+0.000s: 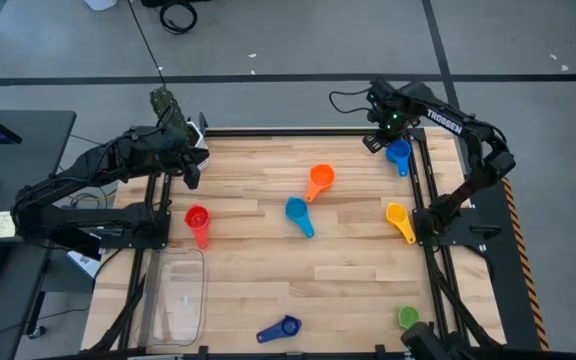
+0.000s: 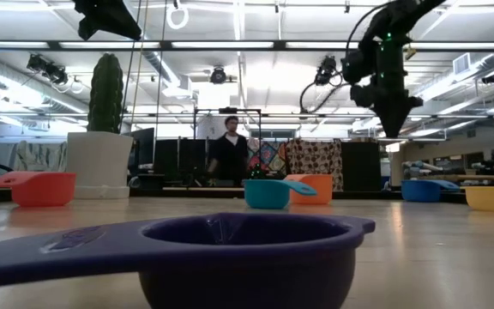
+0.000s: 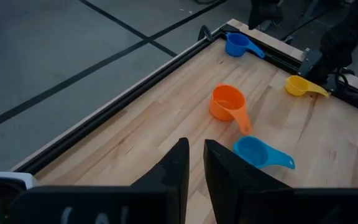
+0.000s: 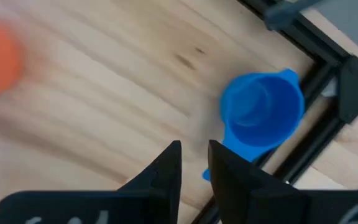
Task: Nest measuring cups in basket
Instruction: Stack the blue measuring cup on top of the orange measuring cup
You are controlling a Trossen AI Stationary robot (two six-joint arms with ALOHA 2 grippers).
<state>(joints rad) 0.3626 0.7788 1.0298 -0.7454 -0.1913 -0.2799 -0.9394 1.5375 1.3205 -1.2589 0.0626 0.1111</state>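
Right end effector (image 1: 380,138): over far right tabletop (image 1: 268,280) corner, fingers slightly apart, empty, above blue measuring cup (image 1: 399,155). Left end effector (image 1: 192,172): far left, fingers nearly together, empty. Clear basket (image 1: 175,297): near left, holding no cups.

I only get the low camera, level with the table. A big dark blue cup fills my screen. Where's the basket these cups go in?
Observer: The basket lies at the table's left near corner, with no cup in it.
Operator: How many cups are there?
Observer: Seven: besides yours, the green cup sits at the right near corner.
Operator: What's the arm at my upper right doing?
Observer: Its right gripper hangs above the blue cup in the far right corner, holding nothing.
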